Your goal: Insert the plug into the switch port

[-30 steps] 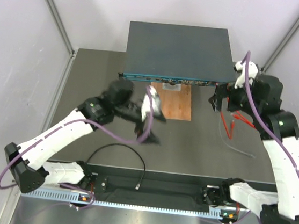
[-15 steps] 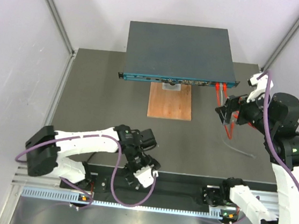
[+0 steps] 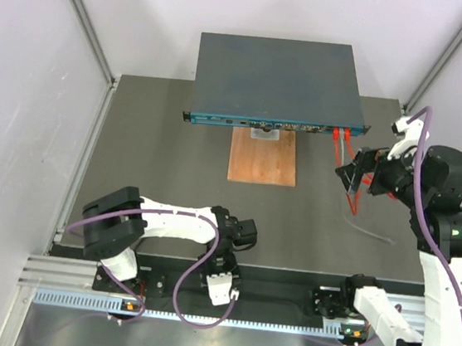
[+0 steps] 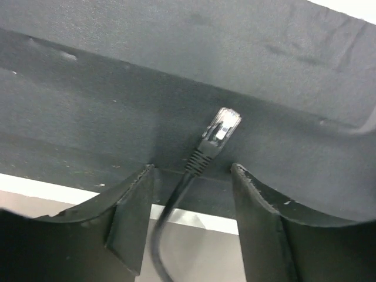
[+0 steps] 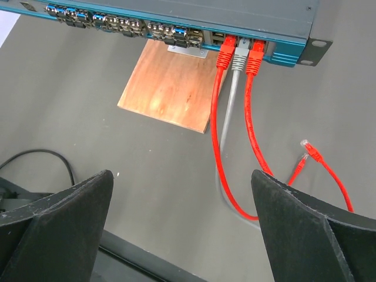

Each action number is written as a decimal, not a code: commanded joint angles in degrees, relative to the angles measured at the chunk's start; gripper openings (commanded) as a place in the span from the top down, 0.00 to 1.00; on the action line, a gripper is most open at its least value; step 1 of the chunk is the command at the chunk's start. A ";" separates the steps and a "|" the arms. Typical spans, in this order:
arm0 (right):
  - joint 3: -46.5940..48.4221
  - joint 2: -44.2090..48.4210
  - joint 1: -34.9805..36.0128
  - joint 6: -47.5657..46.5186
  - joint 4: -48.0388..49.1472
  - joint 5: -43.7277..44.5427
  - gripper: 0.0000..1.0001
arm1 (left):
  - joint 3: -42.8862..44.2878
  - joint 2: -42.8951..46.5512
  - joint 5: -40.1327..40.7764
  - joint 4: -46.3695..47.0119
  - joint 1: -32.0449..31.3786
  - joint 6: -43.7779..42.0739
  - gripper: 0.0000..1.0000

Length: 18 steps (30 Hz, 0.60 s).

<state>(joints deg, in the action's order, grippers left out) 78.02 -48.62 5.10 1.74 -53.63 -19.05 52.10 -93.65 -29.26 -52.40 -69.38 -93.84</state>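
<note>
You get soft, even overhead light with faint shadows. Around the left gripper (image 4: pixel 192 169) your view is dim and grainy, its fingers (image 4: pixel 132 223) blurred, the plug (image 4: pixel 222 126) ahead sharper. Beyond the right gripper (image 5: pixel 182 174) everything is bright and crisp.

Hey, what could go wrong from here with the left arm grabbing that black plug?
1. The left jaws straddle the black cable behind the plug, not the plug itself. Closing there may let it droop or twist and miss a port.
2. The cable runs back under the wrist, so it might snag on the arm on the way to the switch.
3. At the switch's right end, red cables already fill ports, crowding that side.
</note>
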 commanded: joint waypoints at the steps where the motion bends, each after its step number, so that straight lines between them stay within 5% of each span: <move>1: 0.21 0.72 -0.97 0.72 -0.07 -1.17 0.00 | 2.74 -2.50 3.67 -2.35 -1.01 -7.14 0.42; 8: -0.23 0.90 -1.24 0.02 0.10 -1.25 0.00 | 6.35 -2.60 4.91 -6.29 -1.10 -6.44 0.70; 12: -0.76 0.72 -1.24 -0.07 1.06 -1.34 0.00 | 8.55 -1.46 4.12 -7.54 -0.75 -2.49 0.99; 16: -0.32 0.46 -1.24 -0.51 2.30 -0.82 0.00 | 9.60 1.79 2.37 -2.02 0.30 6.98 1.00; 18: 0.11 0.37 -1.32 -1.21 3.00 -0.55 0.00 | 13.37 3.99 3.41 4.37 0.83 21.01 1.00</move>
<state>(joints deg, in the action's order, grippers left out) 77.23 -48.53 4.58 1.52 -53.84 -19.59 60.10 -94.32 -24.45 -55.70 -69.36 -87.50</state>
